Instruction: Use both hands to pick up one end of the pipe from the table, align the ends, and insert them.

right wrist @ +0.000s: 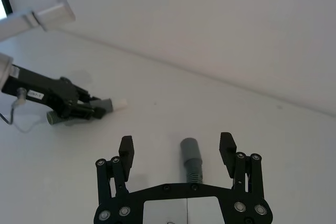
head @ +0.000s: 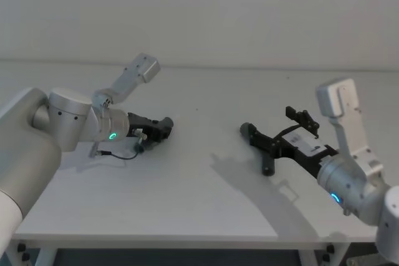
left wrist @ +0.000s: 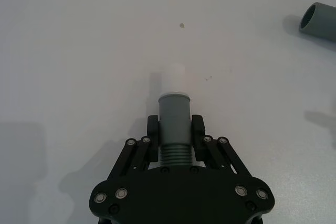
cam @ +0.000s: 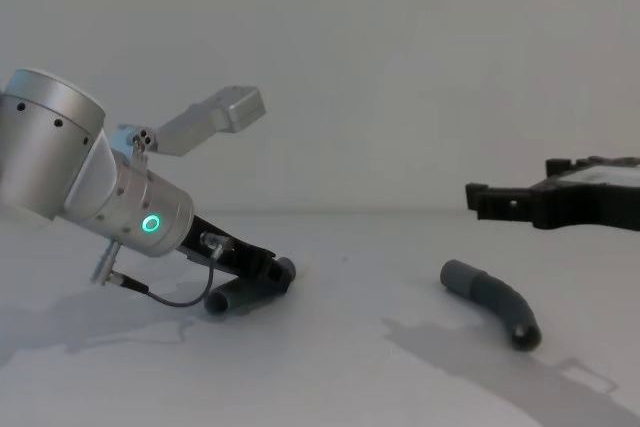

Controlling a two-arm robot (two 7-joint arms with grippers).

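Pipe and table: two dark grey curved tube pieces sit well apart on a plain, matte white-grey table (head: 199, 210).
Left arm: the silver cylindrical left arm (head: 70, 116), its green ring (cam: 151, 224) glowing, slants down low over the table's left side.
Right arm: the silver right arm (head: 352, 182) reaches in from the right, with its gripper held level above the surface.
Left gripper: the black, flat, long-jawed left gripper (left wrist: 176, 124) has its jaws clamped on the smooth cuff of the held tube piece (cam: 235, 295), whose plain dark end sits low against the table.
Right gripper: the matching black right gripper (right wrist: 177, 141), jaws spread wide, hovers over the bent tube piece (cam: 492, 299). That piece lies on the table below the gap, untouched.
Left cuff: a smooth, lighter grey cylindrical cuff (left wrist: 174, 109) juts out beyond the fingertips.
Right cuff: a lighter grey open-mouthed cuff (left wrist: 316, 20) is turned toward the left gripper.
Tip: a small pale white tip (left wrist: 171, 78) caps the held cuff.
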